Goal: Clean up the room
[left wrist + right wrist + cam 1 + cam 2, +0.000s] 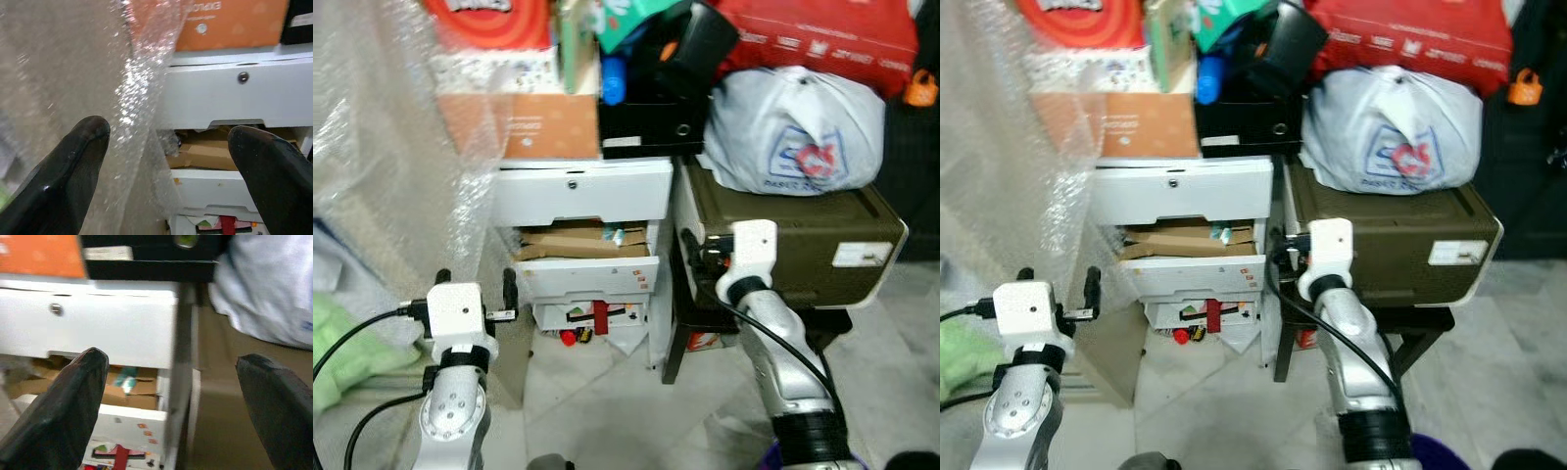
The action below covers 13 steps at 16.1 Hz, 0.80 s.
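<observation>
A white drawer unit stands ahead, its top drawer closed with a small round knob. The drawer below is pulled out and holds brown cardboard and paper. My left gripper is raised at low left, open and empty, pointing at the unit's left edge beside hanging bubble wrap. Higher up on the right, my right gripper is also open and empty, level with the gap between the unit and an olive box.
The olive box rests on a black stool, with a white plastic bag on top. An orange box and a black box sit on the unit under piled clutter. Red items lie at its base.
</observation>
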### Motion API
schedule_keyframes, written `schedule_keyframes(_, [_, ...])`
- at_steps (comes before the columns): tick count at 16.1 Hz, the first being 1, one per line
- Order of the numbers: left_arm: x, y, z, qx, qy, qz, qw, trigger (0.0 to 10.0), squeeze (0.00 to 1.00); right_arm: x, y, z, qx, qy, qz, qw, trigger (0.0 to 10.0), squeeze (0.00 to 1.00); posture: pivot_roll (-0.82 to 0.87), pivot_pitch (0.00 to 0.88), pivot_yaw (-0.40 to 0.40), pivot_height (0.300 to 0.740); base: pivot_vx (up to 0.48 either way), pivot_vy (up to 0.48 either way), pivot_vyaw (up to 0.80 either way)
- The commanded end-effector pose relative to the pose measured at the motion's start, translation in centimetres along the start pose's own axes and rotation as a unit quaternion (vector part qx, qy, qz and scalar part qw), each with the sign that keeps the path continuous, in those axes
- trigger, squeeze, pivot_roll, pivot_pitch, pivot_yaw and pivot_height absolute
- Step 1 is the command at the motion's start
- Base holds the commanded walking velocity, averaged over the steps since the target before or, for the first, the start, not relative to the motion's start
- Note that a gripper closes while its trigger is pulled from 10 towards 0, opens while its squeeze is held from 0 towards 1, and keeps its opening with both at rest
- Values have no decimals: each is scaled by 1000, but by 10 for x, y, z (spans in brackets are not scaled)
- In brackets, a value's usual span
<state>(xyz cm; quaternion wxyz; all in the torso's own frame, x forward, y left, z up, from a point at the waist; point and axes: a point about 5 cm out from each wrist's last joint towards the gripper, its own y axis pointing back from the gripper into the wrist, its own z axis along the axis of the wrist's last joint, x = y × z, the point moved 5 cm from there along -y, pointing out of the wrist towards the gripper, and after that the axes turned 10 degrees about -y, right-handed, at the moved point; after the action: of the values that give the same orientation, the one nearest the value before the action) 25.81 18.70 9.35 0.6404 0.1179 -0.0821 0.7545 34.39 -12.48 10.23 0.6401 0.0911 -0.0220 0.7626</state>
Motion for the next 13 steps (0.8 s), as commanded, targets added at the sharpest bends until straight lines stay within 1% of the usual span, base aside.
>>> schedule_keyframes(1, [3,0,7,-14,0,7,1000,10000,0,1,-1,0,0,-1,4,1000,10000,0,-39,0,-29,740,0,0,0])
schedule_keyframes(2, [2,1,7,-12,1,6,1000,10000,0,-1,0,-1,0,-8,-3,1000,10000,0,-46,0,-23,740,0,0,0])
schedule_keyframes(3, [1,1,3,-3,7,4,1000,10000,0,-9,5,-2,3,-19,-20,1000,10000,0,-56,0,-17,740,0,0,800])
schedule_keyframes(4, [2,0,3,-4,7,3,1000,10000,0,-13,9,-2,3,-21,-23,1000,10000,0,-62,0,-13,740,0,0,800])
schedule_keyframes(6, [4,-1,7,-13,-1,3,1000,10000,0,-21,26,-3,7,-32,-30,999,10000,0,-65,0,-9,740,0,0,0])
schedule_keyframes(7, [4,-1,8,-14,-2,3,1000,10000,0,-23,33,-4,9,-27,-31,999,10000,0,-66,0,-8,740,0,0,0])
schedule_keyframes(8, [7,-2,8,-14,-3,5,1000,10000,0,-34,48,-5,13,-11,-38,999,10000,0,-80,0,3,740,0,0,0])
schedule_keyframes(9, [9,-3,7,-13,-3,5,1000,10000,0,-50,68,-9,26,-7,-55,998,10000,0,-90,0,9,740,0,0,0])
schedule_keyframes(10, [8,-4,7,-12,-2,4,1000,10000,0,-52,72,-11,30,-7,-58,998,10000,0,-97,0,14,740,0,0,0])
schedule_keyframes(11, [5,-5,8,-14,0,-2,1000,10000,0,-51,74,-11,33,-5,-55,998,10000,0,-104,0,19,740,0,0,0])
schedule_keyframes(12, [4,-6,9,-14,1,-4,1000,10000,0,-49,69,-8,25,-5,-55,998,10000,0,-104,0,19,740,0,0,0])
schedule_keyframes(13, [4,-6,10,-17,-2,-2,1000,10000,0,-41,58,-3,12,-12,-50,999,10000,0,-103,0,19,740,0,0,0])
